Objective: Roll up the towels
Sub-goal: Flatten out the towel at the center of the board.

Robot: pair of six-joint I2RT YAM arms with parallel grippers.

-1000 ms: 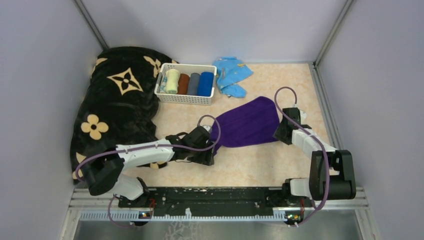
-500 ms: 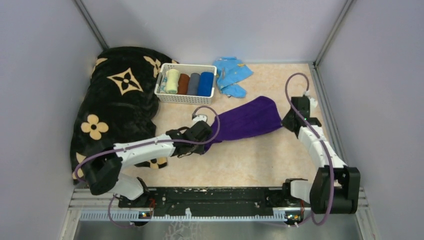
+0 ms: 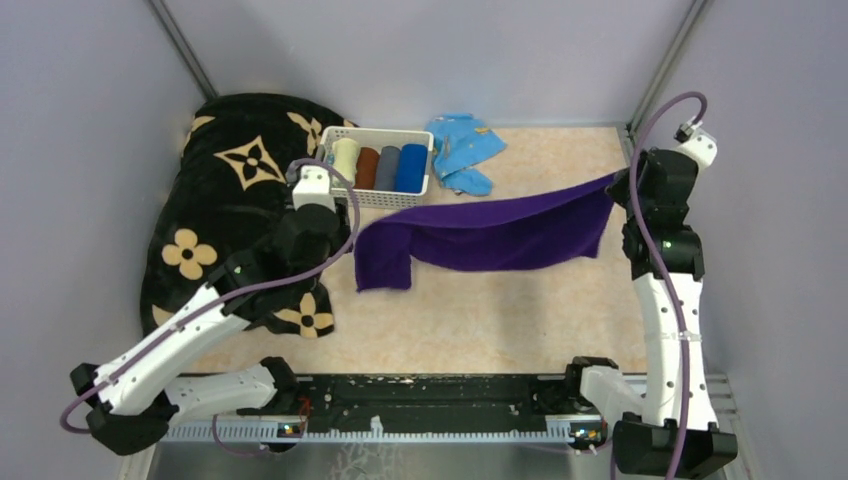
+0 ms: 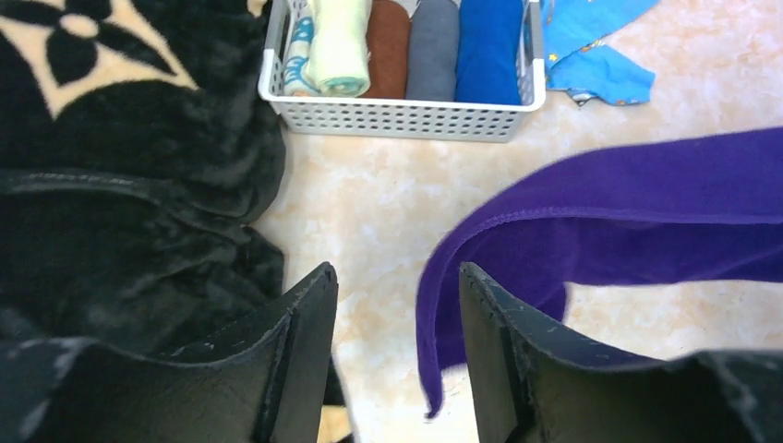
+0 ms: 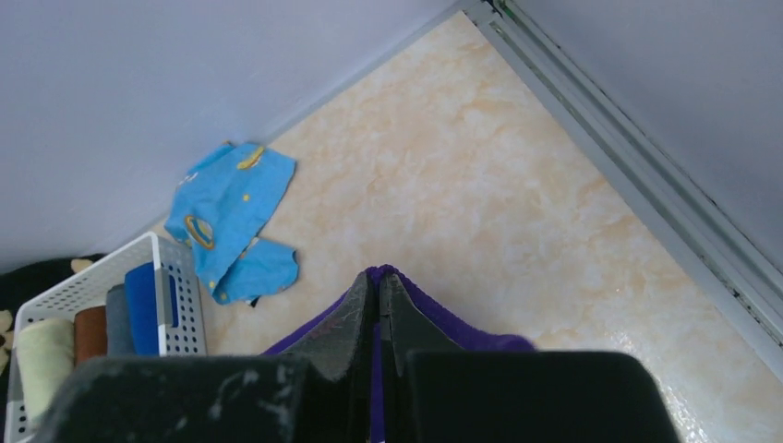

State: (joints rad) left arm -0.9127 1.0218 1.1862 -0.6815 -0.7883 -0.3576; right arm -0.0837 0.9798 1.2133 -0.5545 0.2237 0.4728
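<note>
The right gripper (image 5: 379, 291) is lifting a corner of the purple towel (image 3: 490, 235) toward the right wall, stretching out the formerly bunched cloth. The left gripper (image 4: 397, 277), having let go, is withdrawing, jaws parted, toward the black blanket (image 3: 230, 200).

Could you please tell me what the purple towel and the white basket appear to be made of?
The purple towel: soft, matte cloth, probably terry or microfiber; it sags and folds while hanging. The white basket: rigid, likely moulded plastic, with a regular grid of holes.

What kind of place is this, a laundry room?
More likely a robot test booth: plain grey walls box in a marble-look table, and the left arm and right arm are mounted on a rail at its near edge.
</note>
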